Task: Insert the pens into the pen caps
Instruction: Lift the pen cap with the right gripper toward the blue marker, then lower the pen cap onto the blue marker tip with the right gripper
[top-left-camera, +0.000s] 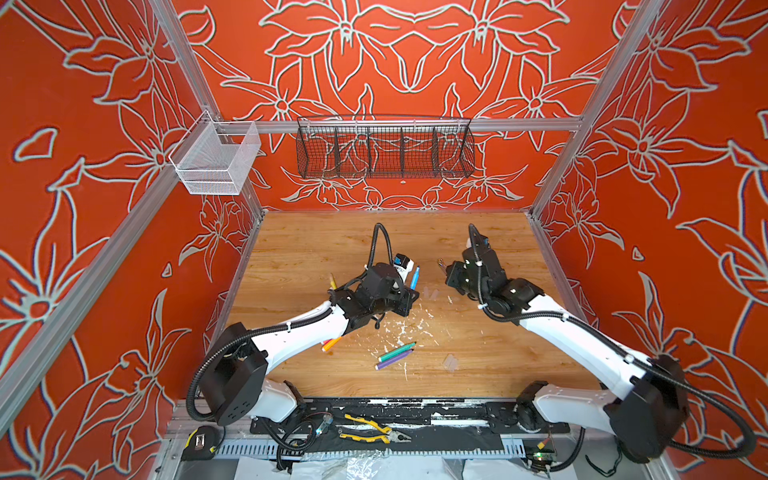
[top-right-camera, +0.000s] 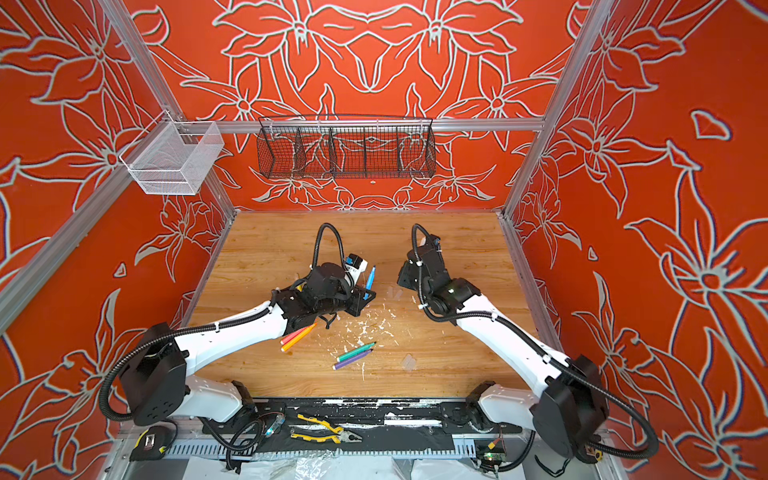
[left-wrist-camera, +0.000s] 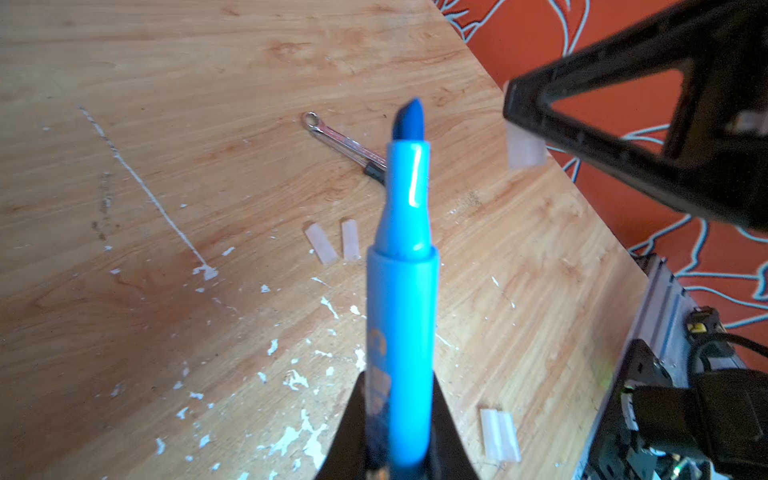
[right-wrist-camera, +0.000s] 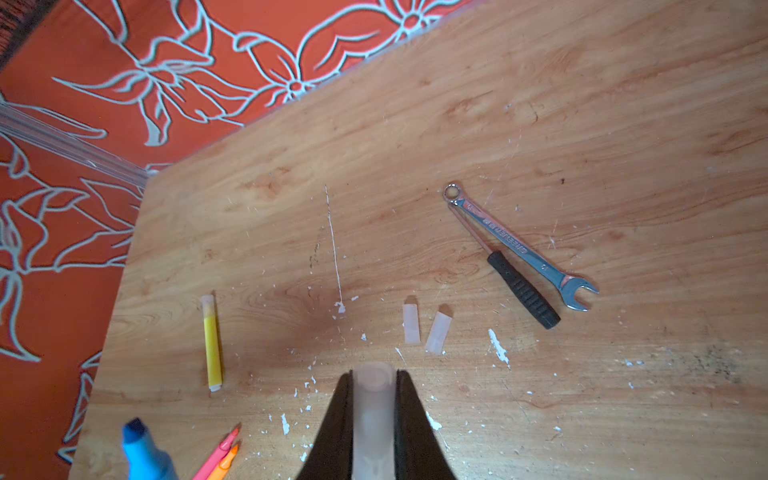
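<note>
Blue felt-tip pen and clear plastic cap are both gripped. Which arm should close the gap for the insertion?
Right, probably. The right gripper holds the clear plastic cap with its end just past the fingertips, while the left gripper already presents the blue felt-tip pen with its tip bare.

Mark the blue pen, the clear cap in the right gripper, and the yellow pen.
blue pen (left-wrist-camera: 404, 320), left wrist view, mid-barrel.
clear cap (right-wrist-camera: 372, 411), right wrist view, mid-tube.
yellow pen (right-wrist-camera: 212, 345), right wrist view, yellow barrel.

Bare tabletop (top-left-camera: 324, 245) beyond wrench (right-wrist-camera: 511, 242), pen caps (right-wrist-camera: 411, 324)
</note>
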